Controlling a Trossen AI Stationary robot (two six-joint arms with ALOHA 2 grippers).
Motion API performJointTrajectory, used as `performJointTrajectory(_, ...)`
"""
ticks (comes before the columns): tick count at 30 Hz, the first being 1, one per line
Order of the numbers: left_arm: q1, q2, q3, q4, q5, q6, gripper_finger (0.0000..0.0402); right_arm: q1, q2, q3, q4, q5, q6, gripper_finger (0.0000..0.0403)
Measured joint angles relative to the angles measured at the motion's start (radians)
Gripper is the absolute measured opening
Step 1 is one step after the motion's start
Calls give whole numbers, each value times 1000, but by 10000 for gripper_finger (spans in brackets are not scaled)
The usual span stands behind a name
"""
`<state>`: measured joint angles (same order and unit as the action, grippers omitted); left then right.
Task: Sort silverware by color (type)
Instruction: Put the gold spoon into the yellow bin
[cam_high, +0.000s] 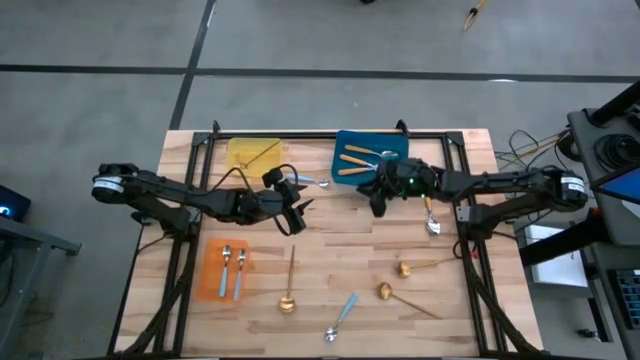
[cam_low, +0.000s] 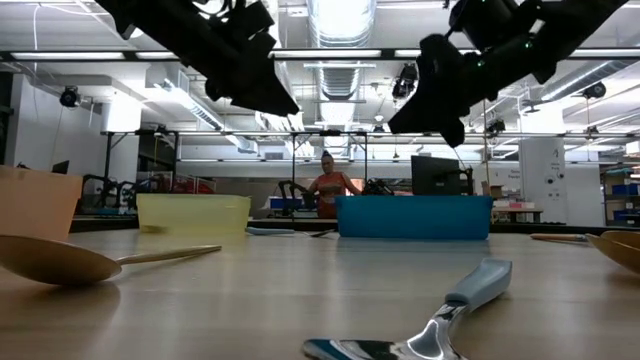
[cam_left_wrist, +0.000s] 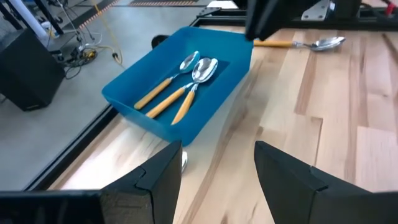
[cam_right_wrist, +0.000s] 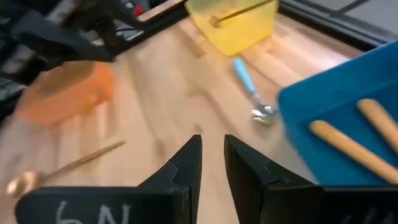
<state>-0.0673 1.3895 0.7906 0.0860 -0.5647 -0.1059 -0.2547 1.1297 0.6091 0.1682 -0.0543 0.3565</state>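
Note:
Of the silverware, three orange-handled spoons (cam_left_wrist: 186, 87) lie in the blue tray (cam_high: 370, 158), one gold spoon (cam_right_wrist: 239, 14) in the yellow tray (cam_high: 255, 152), and two blue-handled spoons (cam_high: 233, 265) in the orange tray (cam_high: 212, 280). Loose on the table are three gold spoons (cam_high: 288, 285) (cam_high: 405, 268) (cam_high: 385, 292), blue-handled spoons (cam_high: 342, 317) (cam_right_wrist: 249, 87) and an orange-handled spoon (cam_high: 430, 215). My left gripper (cam_high: 293, 215) hovers open near the table's middle. My right gripper (cam_right_wrist: 212, 162) hovers by the blue tray's near edge, its fingers a narrow gap apart, with nothing between them.
Black frame rails (cam_high: 190, 250) run along the table's left, right and far sides. The two arms meet near the middle, grippers close to each other. Bare wood lies between the orange tray and the loose spoons. A person (cam_low: 327, 185) stands in the room beyond.

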Motion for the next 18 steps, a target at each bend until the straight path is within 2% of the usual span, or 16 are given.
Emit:
performJointTrajectory(6,0,0,0,-1,0,20,183,55,3,58,-48,1,69,59)
performJointTrajectory(13,-3,0,0,-36,6,-30,183,102,3,171,-370,2,117,59)
performJointTrajectory(18,-4,0,0,-36,7,-74,183,143,4,205,-531,2,175,59)
